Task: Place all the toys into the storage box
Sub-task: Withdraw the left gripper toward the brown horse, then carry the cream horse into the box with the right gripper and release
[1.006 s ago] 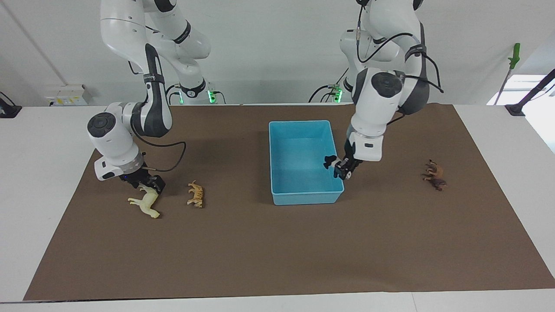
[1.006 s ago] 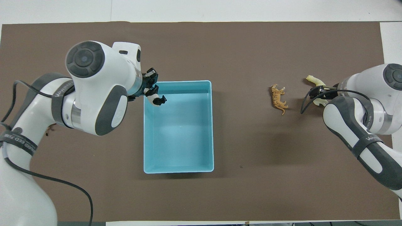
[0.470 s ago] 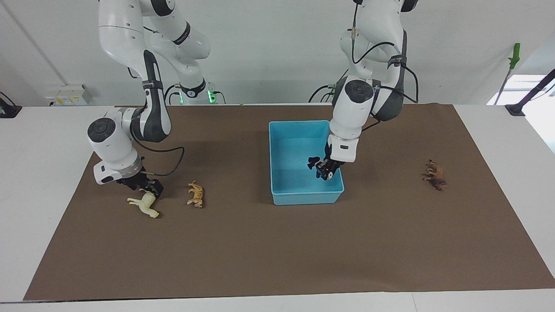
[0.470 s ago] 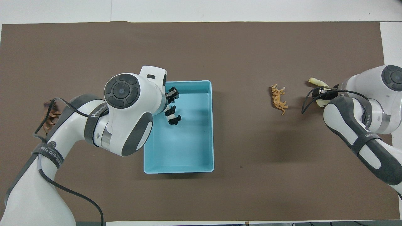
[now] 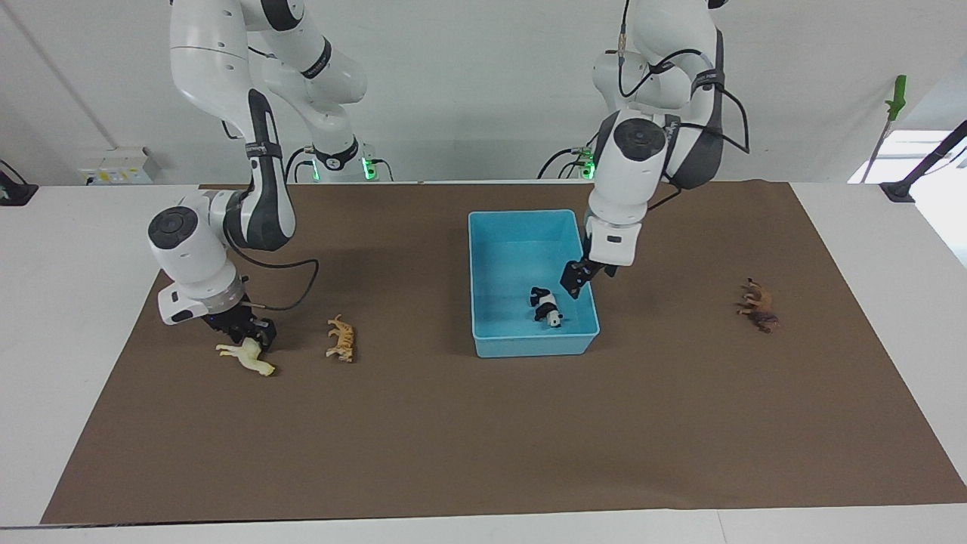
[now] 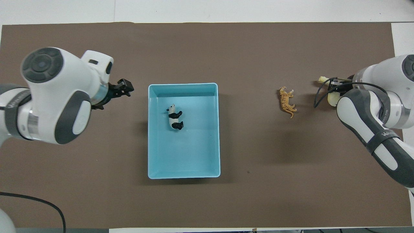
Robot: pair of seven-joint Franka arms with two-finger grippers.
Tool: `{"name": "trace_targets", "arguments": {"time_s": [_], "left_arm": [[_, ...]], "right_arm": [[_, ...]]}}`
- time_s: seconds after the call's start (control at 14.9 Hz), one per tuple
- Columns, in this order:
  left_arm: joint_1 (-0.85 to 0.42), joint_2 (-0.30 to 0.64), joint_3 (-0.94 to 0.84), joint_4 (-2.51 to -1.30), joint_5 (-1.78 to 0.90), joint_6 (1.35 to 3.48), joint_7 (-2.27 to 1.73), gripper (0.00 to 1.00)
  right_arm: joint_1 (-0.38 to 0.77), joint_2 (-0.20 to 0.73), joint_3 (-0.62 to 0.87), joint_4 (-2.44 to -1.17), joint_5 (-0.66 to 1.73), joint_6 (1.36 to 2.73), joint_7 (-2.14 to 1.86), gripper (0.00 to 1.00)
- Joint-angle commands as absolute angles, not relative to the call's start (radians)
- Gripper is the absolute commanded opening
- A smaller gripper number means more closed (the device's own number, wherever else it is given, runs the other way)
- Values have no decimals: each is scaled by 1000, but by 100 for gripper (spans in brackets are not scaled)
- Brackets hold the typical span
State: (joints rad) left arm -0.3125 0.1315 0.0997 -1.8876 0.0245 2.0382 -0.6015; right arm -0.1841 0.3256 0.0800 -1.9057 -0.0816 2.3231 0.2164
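The panda (image 5: pixel 545 307) (image 6: pixel 175 117) lies on its side inside the light blue storage box (image 5: pixel 521 214) (image 6: pixel 194 152). My left gripper (image 5: pixel 576 281) (image 6: pixel 124 89) hangs open and empty beside the box, toward the left arm's end. My right gripper (image 5: pixel 249 332) (image 6: pixel 334 85) is down at the right arm's end of the mat, closing on the cream horse (image 5: pixel 249 360) (image 6: pixel 331 98). The orange tiger (image 5: pixel 341 338) (image 6: pixel 287 102) lies on the mat between the horse and the box. The brown maned animal (image 5: pixel 758 305) lies toward the left arm's end; the left arm hides it in the overhead view.
A brown mat (image 5: pixel 483 438) covers most of the white table. Cables trail from both wrists.
My left gripper opened and let the panda fall into the box, then drew back toward the left arm's end. My right gripper started closing on the horse.
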Motion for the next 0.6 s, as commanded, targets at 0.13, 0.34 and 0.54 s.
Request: {"name": "trace_targets", "arguments": {"time_s": [0.13, 0.34, 0.54], "left_arm": [[-57, 121, 89, -1930, 37, 2086, -224, 100], [70, 159, 89, -2001, 37, 2288, -137, 100], [141, 167, 87, -2086, 37, 2443, -120, 100]], "right_arm": [[-81, 342, 92, -1700, -78, 2172, 179, 0], [12, 324, 92, -1614, -55, 2026, 230, 0], [176, 324, 92, -1508, 47, 1933, 412, 0]]}}
